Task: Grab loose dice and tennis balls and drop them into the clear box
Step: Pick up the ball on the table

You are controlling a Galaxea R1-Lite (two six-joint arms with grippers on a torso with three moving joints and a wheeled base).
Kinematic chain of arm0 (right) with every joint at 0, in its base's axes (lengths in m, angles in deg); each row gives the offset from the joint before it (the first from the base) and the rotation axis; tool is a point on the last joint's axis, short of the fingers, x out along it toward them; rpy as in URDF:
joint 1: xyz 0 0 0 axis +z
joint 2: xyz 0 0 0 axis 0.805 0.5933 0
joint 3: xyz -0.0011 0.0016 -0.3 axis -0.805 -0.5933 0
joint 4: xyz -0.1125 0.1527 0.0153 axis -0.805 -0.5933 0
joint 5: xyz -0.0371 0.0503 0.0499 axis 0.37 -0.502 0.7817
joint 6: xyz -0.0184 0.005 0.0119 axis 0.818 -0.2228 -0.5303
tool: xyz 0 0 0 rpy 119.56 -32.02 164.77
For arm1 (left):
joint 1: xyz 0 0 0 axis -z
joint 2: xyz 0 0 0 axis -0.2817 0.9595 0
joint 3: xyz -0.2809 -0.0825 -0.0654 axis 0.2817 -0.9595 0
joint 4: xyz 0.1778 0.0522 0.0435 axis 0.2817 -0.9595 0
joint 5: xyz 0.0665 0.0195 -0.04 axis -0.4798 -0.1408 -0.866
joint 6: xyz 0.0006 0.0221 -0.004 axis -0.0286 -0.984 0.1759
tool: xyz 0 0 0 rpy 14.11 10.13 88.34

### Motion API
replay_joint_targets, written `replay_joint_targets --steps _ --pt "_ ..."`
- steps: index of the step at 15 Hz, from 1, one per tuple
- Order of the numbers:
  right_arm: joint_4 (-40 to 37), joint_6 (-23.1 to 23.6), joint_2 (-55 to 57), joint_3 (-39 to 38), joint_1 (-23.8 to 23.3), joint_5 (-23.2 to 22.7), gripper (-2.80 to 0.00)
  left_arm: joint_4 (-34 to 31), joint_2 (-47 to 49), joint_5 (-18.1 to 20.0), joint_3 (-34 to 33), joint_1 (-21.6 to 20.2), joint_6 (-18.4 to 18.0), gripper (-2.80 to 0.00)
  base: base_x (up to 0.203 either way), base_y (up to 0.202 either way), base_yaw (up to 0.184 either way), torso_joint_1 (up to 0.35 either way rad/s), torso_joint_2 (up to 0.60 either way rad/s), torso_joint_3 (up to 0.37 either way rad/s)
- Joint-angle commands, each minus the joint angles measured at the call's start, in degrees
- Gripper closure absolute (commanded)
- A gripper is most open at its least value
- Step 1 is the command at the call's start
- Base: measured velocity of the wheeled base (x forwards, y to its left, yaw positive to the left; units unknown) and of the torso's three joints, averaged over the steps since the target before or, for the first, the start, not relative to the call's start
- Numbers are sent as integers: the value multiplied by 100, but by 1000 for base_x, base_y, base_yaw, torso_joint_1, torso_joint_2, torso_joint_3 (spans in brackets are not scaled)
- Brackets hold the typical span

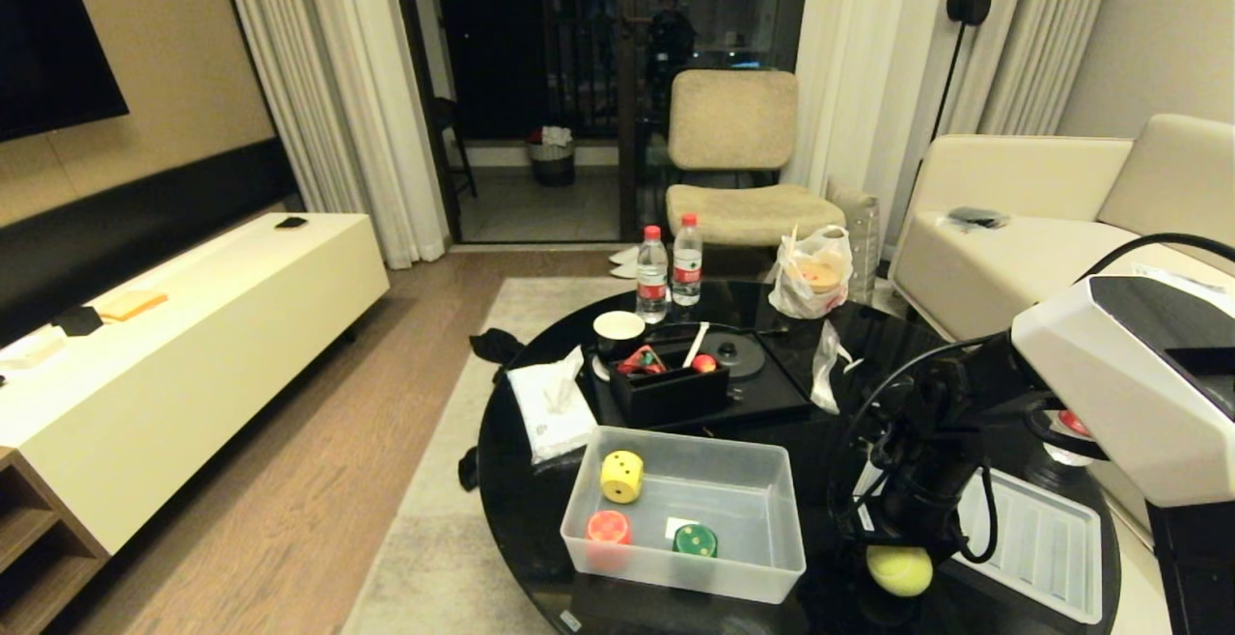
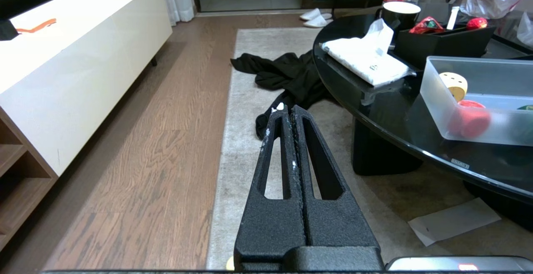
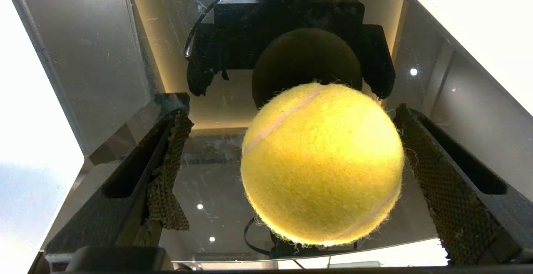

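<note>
Right end effector gapes wide around a tennis ball near the counter's front edge; left end effector closed, empty

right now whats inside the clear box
The clear box holds three dice: yellow die, red die, green die, plus a small white label. No tennis ball inside yet. Its frosted near wall blurs their lower parts.
</note>
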Motion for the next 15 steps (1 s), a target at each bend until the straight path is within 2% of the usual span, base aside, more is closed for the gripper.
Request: replay_joint_targets --steps 1,8,15 --pt "-20 -1 0 -16 18 -2 0 0 5 0 0 6 2 0 0 0 0 0 0 0" --pt "-20 -10 -97 -78 18 -11 0 0 5 0 0 1 2 0 0 0 0 0 0 0" --pt "-37 -12 -779 -310 18 -11 0 0 5 0 0 -1 2 0 0 0 0 0 0 0"
